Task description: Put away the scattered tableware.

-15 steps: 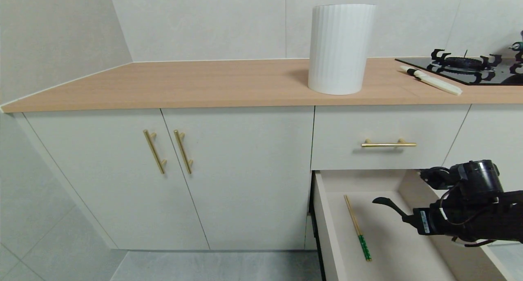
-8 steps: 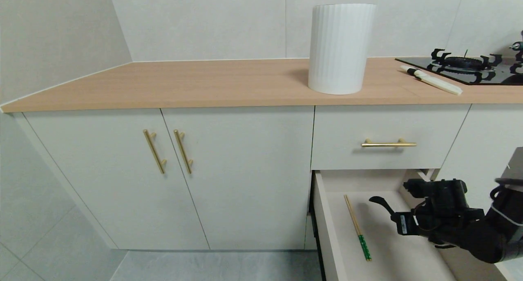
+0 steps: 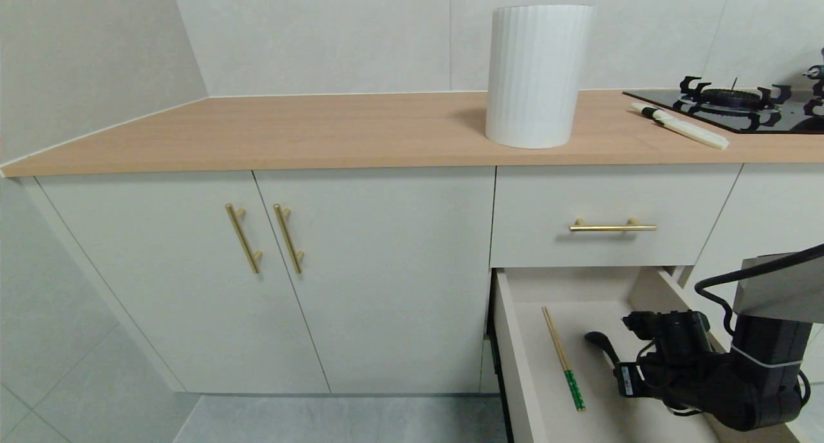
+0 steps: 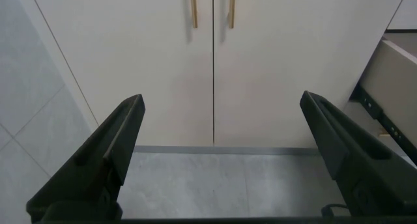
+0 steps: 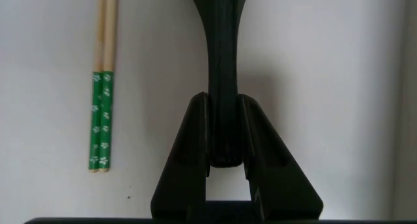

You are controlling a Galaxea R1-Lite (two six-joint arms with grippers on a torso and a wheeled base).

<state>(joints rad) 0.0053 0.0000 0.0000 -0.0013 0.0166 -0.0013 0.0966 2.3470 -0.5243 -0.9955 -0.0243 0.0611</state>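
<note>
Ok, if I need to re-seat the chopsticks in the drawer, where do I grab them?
Take the chopsticks at the bare-wood middle, from straight above, closing across both sticks. They lie flat, side by side on the drawer floor, so only their tops are exposed. The right tool is shut on the black spoon; set that down first.

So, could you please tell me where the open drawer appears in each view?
Head view: the open drawer at lower right, below the shut drawer.
Left wrist view: its side, next to the cabinet doors.
Right wrist view: its pale floor, beneath the black spoon.
Shared landmark: the chopsticks on its floor, head and right wrist views.
</note>
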